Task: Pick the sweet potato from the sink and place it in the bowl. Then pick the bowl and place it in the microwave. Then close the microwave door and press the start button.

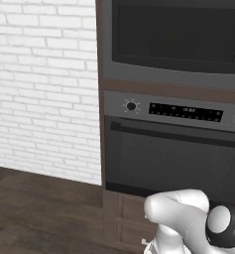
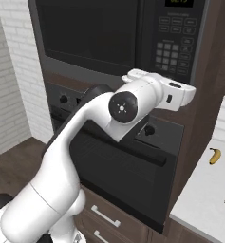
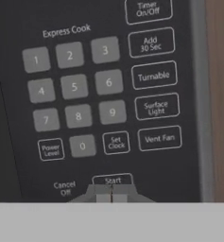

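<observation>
While the end effector [image 3: 107, 193] sits pinched together at Start, the black microwave [image 2: 133, 38] has its dark-glass microwave door [image 2: 88, 33] closed.

The white arm rises from the base at lower left of the right base view, bends at a dark round elbow joint and reaches forward and up, its hand held roughly level. In the hand view the gripper [image 3: 111, 194] has its two fingers [image 3: 103, 193] pressed together with no gap between them and nothing held. The tips sit side by side, pointing straight ahead.
</observation>
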